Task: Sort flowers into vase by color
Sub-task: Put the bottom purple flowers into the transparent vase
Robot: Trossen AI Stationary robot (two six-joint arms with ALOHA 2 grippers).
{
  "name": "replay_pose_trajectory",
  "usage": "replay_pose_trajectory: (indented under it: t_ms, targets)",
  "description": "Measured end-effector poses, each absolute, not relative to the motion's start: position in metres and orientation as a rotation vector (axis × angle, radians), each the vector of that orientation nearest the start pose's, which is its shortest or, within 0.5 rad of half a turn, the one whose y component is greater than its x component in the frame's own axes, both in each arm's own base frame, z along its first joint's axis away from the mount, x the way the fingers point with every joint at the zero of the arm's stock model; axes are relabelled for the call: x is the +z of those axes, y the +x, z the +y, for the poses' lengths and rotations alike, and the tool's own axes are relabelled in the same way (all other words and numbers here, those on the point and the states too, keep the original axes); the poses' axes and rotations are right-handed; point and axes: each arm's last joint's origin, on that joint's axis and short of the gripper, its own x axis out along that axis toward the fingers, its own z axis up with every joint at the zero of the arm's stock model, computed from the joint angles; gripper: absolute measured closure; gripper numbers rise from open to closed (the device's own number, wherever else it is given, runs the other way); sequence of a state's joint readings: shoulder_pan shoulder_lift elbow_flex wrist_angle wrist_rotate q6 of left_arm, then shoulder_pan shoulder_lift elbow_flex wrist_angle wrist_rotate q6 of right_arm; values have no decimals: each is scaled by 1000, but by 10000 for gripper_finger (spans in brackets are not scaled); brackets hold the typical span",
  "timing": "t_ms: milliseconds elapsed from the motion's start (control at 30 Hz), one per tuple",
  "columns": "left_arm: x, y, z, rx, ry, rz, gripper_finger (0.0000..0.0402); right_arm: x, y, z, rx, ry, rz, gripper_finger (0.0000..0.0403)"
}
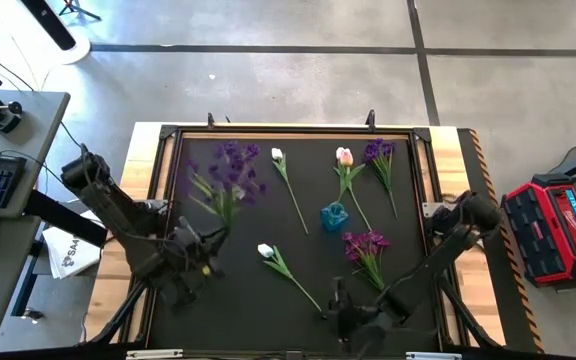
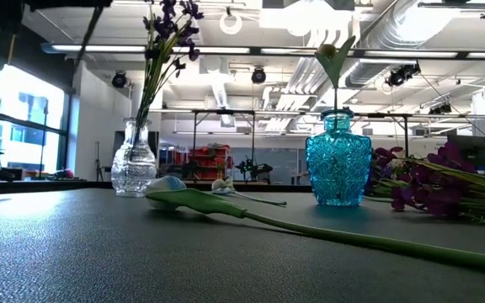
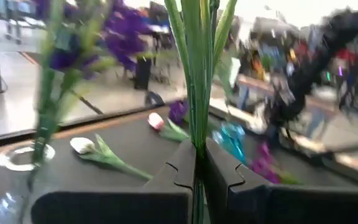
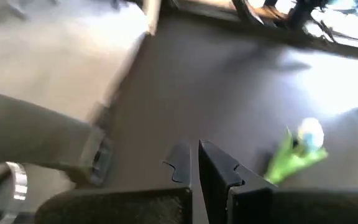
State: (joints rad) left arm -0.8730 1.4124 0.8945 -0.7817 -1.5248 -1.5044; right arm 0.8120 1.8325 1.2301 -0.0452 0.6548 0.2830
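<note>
Left gripper (image 3: pixel 199 180) clamps green stems beside the clear vase (image 3: pixel 17 180); right gripper (image 4: pixel 194 168) idles shut. We judge lowering them in comes next.

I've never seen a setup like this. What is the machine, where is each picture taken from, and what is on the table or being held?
It is a robot with two dark arms, each ending in a two-finger hand, at a table with a black mat. One picture looks straight down, one looks level across the table, and the other two come from cameras on each wrist.

A clear vase holds a purple stem. A blue vase holds a tulip. Lying on the mat are two white tulips and two purple sprigs.

The left hand is shut on green stems beside the clear vase; their blossom is out of its picture. The right hand is shut, holding nothing, above the mat.
</note>
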Motion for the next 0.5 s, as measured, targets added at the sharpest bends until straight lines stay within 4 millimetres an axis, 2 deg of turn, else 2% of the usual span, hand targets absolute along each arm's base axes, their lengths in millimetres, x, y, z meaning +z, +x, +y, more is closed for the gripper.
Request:
replay_pose_trajectory:
  t_ms: [133, 300, 400, 500]
  targets:
    - [240, 191, -183, 601, -157, 117, 401, 249, 276, 271, 110, -128, 414, 403]
    - [271, 212, -202, 433, 8, 134, 401, 275, 262, 266, 23, -131, 326, 403]
    - [291, 224, -201, 342, 52, 77, 401, 276, 260, 266, -19, -136, 309, 403]
    - [325, 237, -183, 195, -29, -103, 401, 274, 261, 269, -25, -116, 303, 403]
